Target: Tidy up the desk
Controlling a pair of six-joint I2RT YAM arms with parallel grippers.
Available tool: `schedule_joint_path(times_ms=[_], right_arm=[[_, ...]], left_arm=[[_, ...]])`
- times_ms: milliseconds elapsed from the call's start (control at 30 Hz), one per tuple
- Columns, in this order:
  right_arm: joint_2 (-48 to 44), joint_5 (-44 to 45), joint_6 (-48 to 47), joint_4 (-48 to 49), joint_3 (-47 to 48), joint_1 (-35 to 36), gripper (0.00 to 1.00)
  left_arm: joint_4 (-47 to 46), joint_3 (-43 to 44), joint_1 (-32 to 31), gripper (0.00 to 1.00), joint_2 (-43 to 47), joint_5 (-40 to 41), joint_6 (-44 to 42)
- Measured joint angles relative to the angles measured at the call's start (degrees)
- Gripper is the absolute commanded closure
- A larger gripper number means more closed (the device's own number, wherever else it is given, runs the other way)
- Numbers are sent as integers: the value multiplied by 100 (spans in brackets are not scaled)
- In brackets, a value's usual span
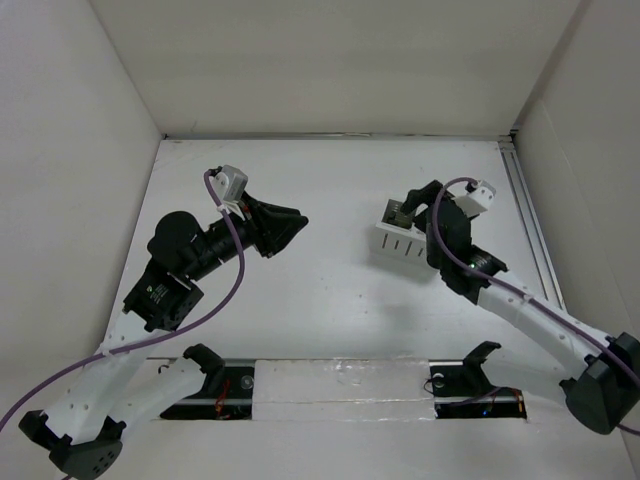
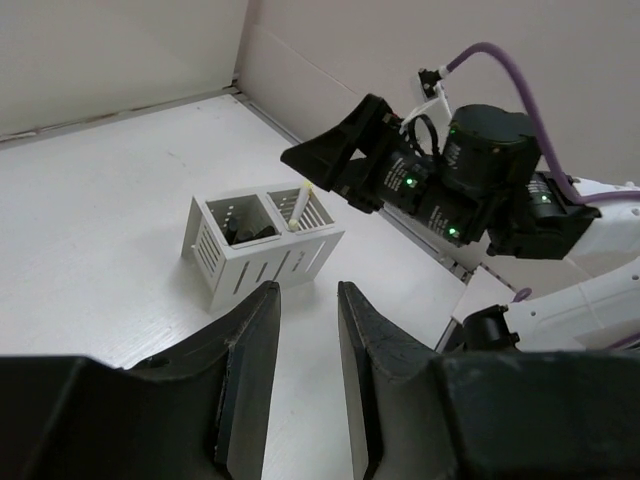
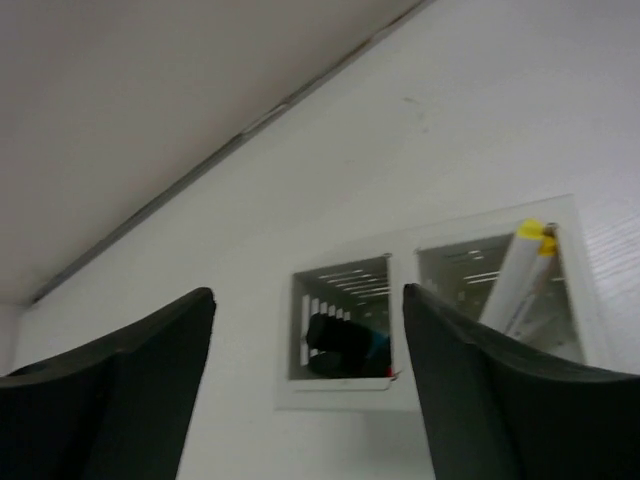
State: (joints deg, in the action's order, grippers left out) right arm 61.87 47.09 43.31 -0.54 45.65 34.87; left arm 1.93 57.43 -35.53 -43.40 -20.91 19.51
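The desk [image 1: 330, 180] is a flat white tabletop walled by white panels. A small white slotted holder box [image 1: 395, 245] stands on it right of centre. In the right wrist view the box [image 3: 402, 262] has a dark object [image 3: 345, 345] in one compartment and a white marker with a yellow tip [image 3: 515, 275] in the other. My right gripper [image 1: 405, 212] hovers just above the box, open and empty [image 3: 305, 300]. My left gripper [image 1: 300, 222] is at mid-desk, well left of the box, open and empty [image 2: 308, 300], pointing toward the box [image 2: 262, 262].
A thin metal rail [image 1: 530, 220] runs along the desk's right edge. A strip with black arm mounts [image 1: 340, 380] lies at the near edge. The right arm [image 2: 480, 180] shows behind the box in the left wrist view.
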Motion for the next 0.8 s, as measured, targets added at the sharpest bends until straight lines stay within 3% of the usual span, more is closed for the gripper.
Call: schedule_joint_path(times_ms=[33, 267, 600, 800], right_arm=[[-44, -310, -90, 105, -9, 20, 0], [-680, -2105, -533, 455, -15, 494, 0], [-647, -5914, -1508, 435, 404, 1154, 0], [-870, -7278, -1827, 234, 680, 1397, 0]], left_arm=[[0, 0, 0, 73, 0, -11, 9], [-11, -9, 0, 72, 9, -20, 13], [-219, -216, 0, 65, 409, -17, 37], [-339, -223, 0, 62, 501, -26, 48]])
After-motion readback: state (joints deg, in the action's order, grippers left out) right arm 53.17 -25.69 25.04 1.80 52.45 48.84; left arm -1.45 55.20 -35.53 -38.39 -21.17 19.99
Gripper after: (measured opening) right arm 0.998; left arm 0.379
